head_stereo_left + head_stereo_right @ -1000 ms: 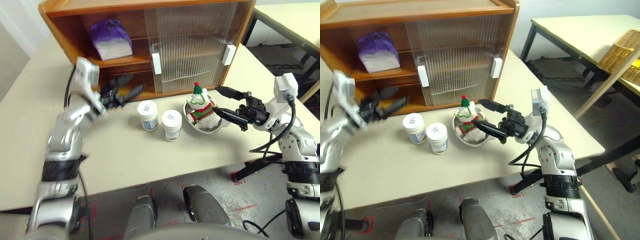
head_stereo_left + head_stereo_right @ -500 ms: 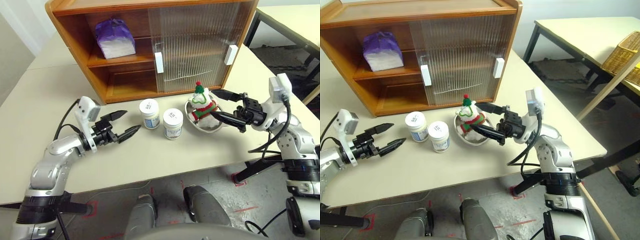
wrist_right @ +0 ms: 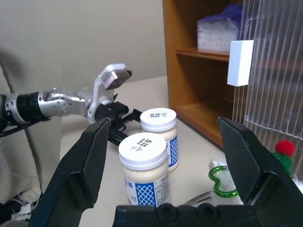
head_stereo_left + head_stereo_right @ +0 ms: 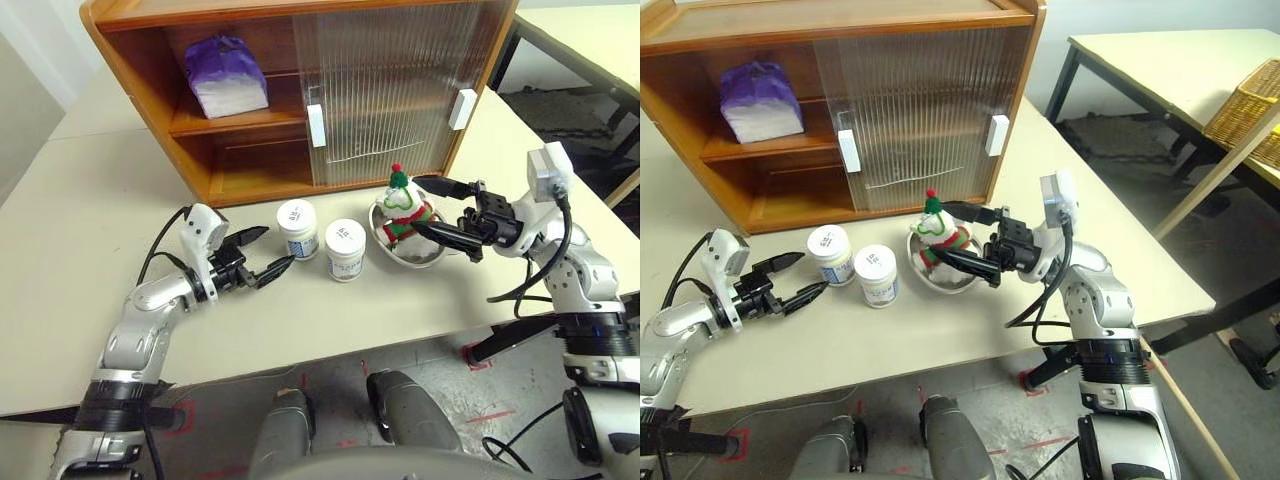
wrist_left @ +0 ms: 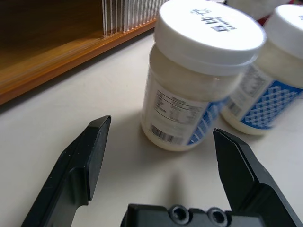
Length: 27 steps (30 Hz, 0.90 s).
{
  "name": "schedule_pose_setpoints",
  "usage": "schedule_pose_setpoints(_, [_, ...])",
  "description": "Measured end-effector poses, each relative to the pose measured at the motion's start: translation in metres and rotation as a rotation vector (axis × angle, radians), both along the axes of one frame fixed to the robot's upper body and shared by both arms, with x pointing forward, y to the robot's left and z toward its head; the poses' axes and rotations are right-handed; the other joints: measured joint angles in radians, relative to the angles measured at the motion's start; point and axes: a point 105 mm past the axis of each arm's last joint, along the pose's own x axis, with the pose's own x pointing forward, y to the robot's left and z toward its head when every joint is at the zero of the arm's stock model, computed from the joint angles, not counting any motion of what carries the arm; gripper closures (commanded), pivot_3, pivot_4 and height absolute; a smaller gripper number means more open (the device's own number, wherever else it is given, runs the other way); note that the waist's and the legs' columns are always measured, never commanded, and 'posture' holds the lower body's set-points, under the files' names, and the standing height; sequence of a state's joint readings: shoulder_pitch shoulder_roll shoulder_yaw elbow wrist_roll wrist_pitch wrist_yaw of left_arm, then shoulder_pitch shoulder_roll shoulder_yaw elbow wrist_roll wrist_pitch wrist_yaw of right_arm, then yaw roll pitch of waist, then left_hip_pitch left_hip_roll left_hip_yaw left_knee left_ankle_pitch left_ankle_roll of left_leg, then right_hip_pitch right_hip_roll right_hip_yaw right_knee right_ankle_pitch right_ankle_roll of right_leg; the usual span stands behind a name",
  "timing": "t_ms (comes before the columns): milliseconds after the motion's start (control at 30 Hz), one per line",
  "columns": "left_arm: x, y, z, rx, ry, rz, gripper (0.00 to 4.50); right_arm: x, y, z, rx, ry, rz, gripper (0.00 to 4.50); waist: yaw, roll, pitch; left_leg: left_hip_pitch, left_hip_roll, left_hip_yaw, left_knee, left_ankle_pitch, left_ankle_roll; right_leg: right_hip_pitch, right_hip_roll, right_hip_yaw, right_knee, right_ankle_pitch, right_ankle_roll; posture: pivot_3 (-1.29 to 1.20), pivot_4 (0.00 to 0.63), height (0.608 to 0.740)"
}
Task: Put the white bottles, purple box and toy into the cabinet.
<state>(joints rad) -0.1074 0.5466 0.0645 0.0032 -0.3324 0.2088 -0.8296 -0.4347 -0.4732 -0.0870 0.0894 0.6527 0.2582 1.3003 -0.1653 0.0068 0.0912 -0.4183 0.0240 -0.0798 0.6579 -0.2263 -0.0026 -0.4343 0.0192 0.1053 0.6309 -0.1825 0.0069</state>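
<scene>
Two white bottles point(image 4: 297, 229) point(image 4: 344, 249) stand side by side on the table in front of the cabinet point(image 4: 150, 70). My left gripper point(image 4: 277, 247) lies low over the table, open, its fingertips just short of the left bottle point(image 5: 199, 80) and not touching it. The toy point(image 4: 402, 212) sits in a steel bowl. My right gripper point(image 4: 418, 203) is open at the toy's right side, one finger above and one below, with nothing gripped. The purple box point(image 4: 224, 75) rests on the cabinet's upper shelf, at the left.
The steel bowl point(image 4: 432, 256) stands right of the bottles. Both ribbed sliding doors point(image 4: 385, 85) cover the cabinet's right part, and its left bays stand open. A second table with a wicker basket point(image 4: 1250, 105) is off to the right. The table's front edge is close behind my arms.
My left arm came down from in front of the cabinet's lower shelf to the table and reached toward the left bottle, jaws open. The right gripper stays by the toy.
</scene>
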Motion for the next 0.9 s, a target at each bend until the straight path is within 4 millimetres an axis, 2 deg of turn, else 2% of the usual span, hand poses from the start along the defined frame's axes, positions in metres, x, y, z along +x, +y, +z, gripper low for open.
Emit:
schedule_pose_setpoints(100, [0.002,-0.010,-0.010,0.005,0.018,-0.020,0.04,0.001,0.001,0.001,0.006,0.001,-0.003,0.00,-0.002,0.000,0.000,0.000,0.000,0.000,0.000,0.000,0.000,0.000,0.000,0.000,0.000,0.000,0.000,-0.25,0.098,0.740])
schedule_pose_setpoints(367, [0.009,-0.019,-0.026,0.028,0.031,-0.016,0.04,0.001,0.000,0.002,0.005,-0.003,-0.005,0.00,-0.010,0.000,0.000,0.000,0.000,0.000,0.001,0.001,0.001,0.001,0.000,0.000,0.000,-0.001,0.003,-0.25,0.094,0.740])
schedule_pose_setpoints(467, [0.021,-0.020,-0.026,0.044,-0.005,0.009,0.04,0.002,-0.001,0.005,0.002,-0.012,-0.005,0.00,-0.011,0.000,0.000,0.001,0.000,0.000,0.002,0.002,0.003,0.002,0.000,0.000,0.000,-0.002,0.003,-0.25,0.094,0.740])
schedule_pose_setpoints(567, [0.026,-0.025,-0.027,0.046,-0.029,0.005,0.60,0.002,-0.002,0.008,-0.004,-0.024,-0.005,0.00,-0.011,0.001,-0.001,0.002,-0.001,0.000,0.002,0.002,0.004,0.005,0.000,-0.001,0.000,-0.003,0.006,-0.25,0.095,0.740])
schedule_pose_setpoints(633, [0.029,-0.029,-0.027,0.024,-0.035,0.011,1.29,0.002,-0.002,0.008,-0.004,-0.024,-0.004,0.00,-0.010,0.002,-0.001,0.002,-0.002,0.000,0.002,0.003,0.005,0.006,0.000,-0.001,0.000,-0.004,0.007,-0.25,0.095,0.740])
schedule_pose_setpoints(900, [0.029,-0.028,-0.028,0.006,-0.038,0.030,1.37,0.002,-0.002,0.007,-0.004,-0.022,-0.004,0.00,-0.011,0.002,-0.001,0.002,-0.002,0.000,0.003,0.004,0.006,0.008,0.000,0.000,0.000,-0.004,0.007,-0.25,0.101,0.740])
